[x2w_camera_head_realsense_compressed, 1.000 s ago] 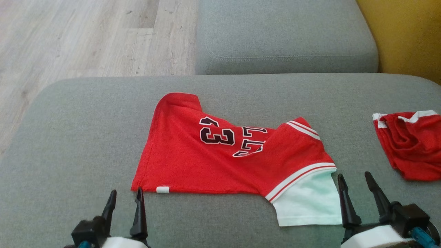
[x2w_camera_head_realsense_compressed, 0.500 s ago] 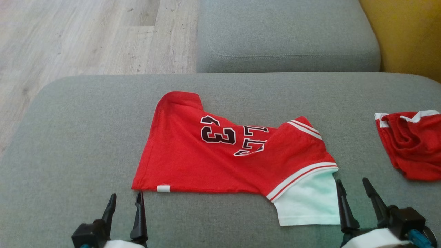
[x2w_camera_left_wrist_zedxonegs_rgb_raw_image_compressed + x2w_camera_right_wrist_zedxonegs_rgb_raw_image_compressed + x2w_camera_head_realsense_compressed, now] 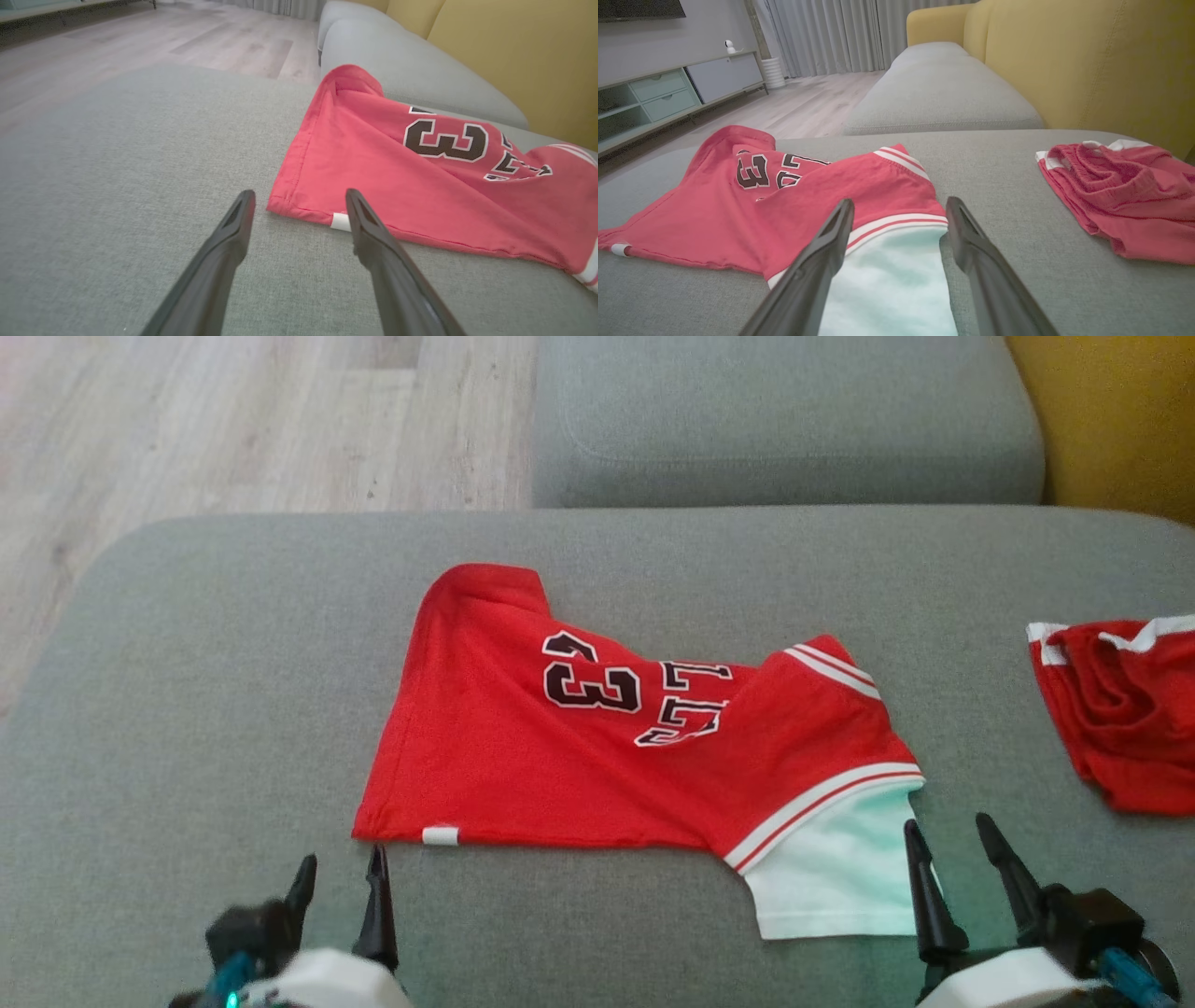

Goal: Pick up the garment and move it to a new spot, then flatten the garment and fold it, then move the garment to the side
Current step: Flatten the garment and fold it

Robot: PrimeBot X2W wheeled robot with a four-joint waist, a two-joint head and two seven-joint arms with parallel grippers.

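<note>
The garment (image 3: 597, 756) is a red jersey with dark numerals, striped sleeve trim and a white sleeve (image 3: 836, 877); it lies rumpled in the middle of the grey sofa seat (image 3: 187, 709). My left gripper (image 3: 341, 873) is open just in front of the jersey's near left hem corner (image 3: 303, 205), not touching it. My right gripper (image 3: 943, 840) is open at the white sleeve's right edge, its fingers (image 3: 831, 242) straddling the sleeve (image 3: 892, 280) in the right wrist view. Nothing is held.
A second red garment (image 3: 1120, 709) lies crumpled at the seat's right edge. Another grey cushion (image 3: 784, 420) sits beyond, a yellow sofa back (image 3: 1120, 420) to the right, wooden floor (image 3: 233, 429) to the left.
The head camera has tilted, shifting the scene up slightly. Both grippers stay open near the garment's front edge; the garment has not moved.
</note>
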